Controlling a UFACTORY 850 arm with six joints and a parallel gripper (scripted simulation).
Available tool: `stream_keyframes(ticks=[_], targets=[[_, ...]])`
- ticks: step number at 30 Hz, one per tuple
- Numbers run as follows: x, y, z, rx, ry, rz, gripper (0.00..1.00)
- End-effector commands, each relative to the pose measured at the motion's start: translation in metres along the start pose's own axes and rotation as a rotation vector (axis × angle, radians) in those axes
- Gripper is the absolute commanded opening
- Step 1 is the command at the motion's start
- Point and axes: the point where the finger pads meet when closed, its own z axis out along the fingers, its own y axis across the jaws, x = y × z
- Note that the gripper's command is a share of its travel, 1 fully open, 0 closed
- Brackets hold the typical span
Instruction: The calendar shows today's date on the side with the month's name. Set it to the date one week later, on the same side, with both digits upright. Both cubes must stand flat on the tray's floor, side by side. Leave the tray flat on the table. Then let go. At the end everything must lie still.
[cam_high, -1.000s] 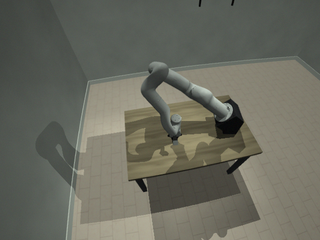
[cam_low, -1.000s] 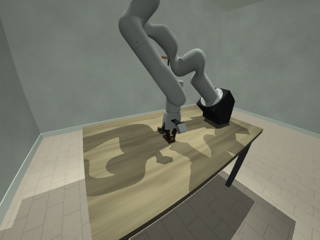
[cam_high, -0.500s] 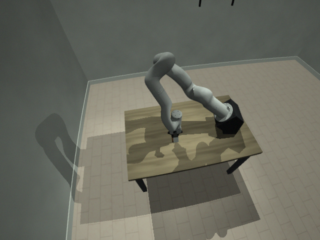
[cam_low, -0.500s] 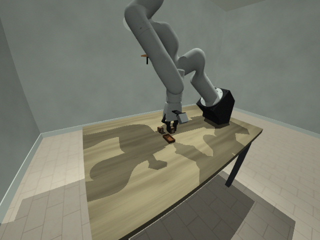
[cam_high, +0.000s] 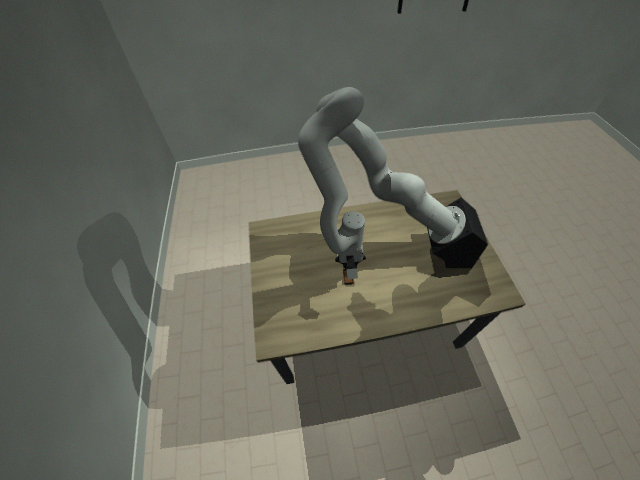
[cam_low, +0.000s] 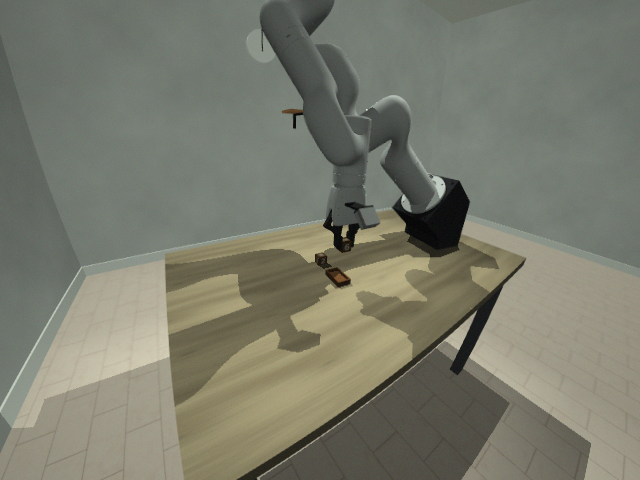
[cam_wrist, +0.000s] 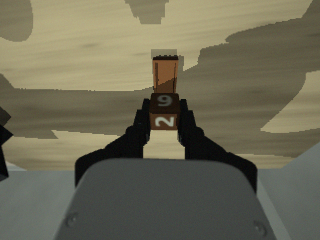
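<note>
Wrist view: my end effector (cam_wrist: 164, 119) pinches a brown cube (cam_wrist: 164, 114) above the bench (cam_wrist: 90, 55), faces 2 and 9 visible; tray (cam_wrist: 165, 75) at 12 o'clock.

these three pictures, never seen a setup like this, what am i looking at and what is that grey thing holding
The grey thing is a robot arm bolted to a black base at one end of a wooden table. One picture looks down from high in the room, one looks across the table from the side, and the third comes from a camera on the arm's wrist, looking along its gripper.

The gripper's two black fingers are shut on a small brown cube with white digits; a 2 and what reads as a 6 or 9 show. It hangs above the table. Below, in the side view, a second cube stands on the table beside a small brown tray, which looks empty.
</note>
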Motion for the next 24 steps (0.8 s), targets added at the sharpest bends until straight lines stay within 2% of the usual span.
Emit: stream_keyframes(ticks=[1, 4, 7, 9, 11, 12, 24], targets=[[0.0, 0.001, -0.001, 0.001, -0.002, -0.001, 0.29], [0.007, 0.002, 0.0, 0.002, -0.002, 0.0, 0.29], [0.055, 0.004, 0.006, 0.004, -0.002, 0.001, 0.29], [0.055, 0.004, 0.006, 0.004, -0.002, 0.001, 0.29], [0.085, 0.001, 0.008, 0.002, -0.002, 0.0, 0.29], [0.092, 0.0, 0.008, 0.001, -0.002, -0.001, 0.29], [0.093, 0.0, 0.009, 0.001, -0.002, -0.001, 0.29]])
